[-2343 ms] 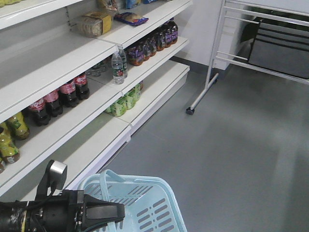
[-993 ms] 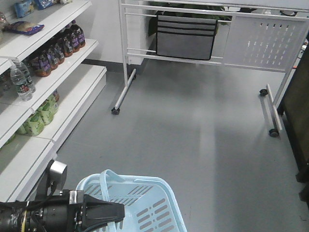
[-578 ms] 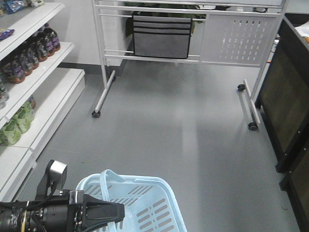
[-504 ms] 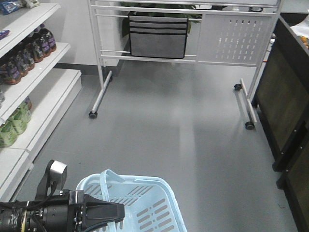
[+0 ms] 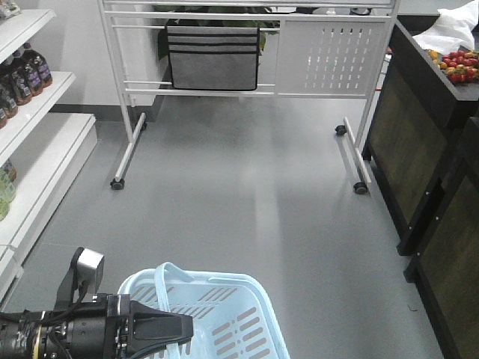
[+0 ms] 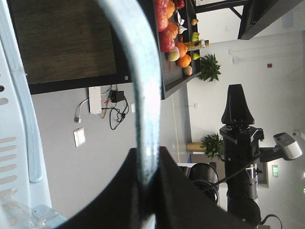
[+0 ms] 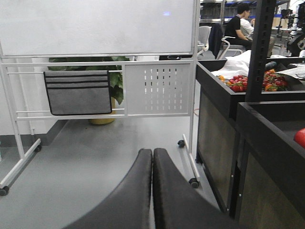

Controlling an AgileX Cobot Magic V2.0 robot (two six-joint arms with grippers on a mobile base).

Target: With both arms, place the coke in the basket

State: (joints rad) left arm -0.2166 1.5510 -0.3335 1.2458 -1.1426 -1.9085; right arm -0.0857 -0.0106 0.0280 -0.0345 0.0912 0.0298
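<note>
A light blue basket point(image 5: 247, 321) hangs at the front view's bottom edge. Its loop handle point(image 6: 143, 86) is pinched between the left gripper's point(image 5: 183, 327) fingers. The right gripper's point(image 7: 152, 155) fingers are pressed together, holding nothing. No coke appears in any view. The basket looks light, stiff and likely to swing, so it is best held mid-handle. The front and left wrist views show the clamp on the handle, and only the right wrist view shows the empty fingers.

Grey floor point(image 5: 247, 209) carrying a white wheeled rack point(image 5: 329, 56) at the far side, white shelving point(image 5: 52, 148) at left, and dark produce stands point(image 5: 408, 149) at right.
</note>
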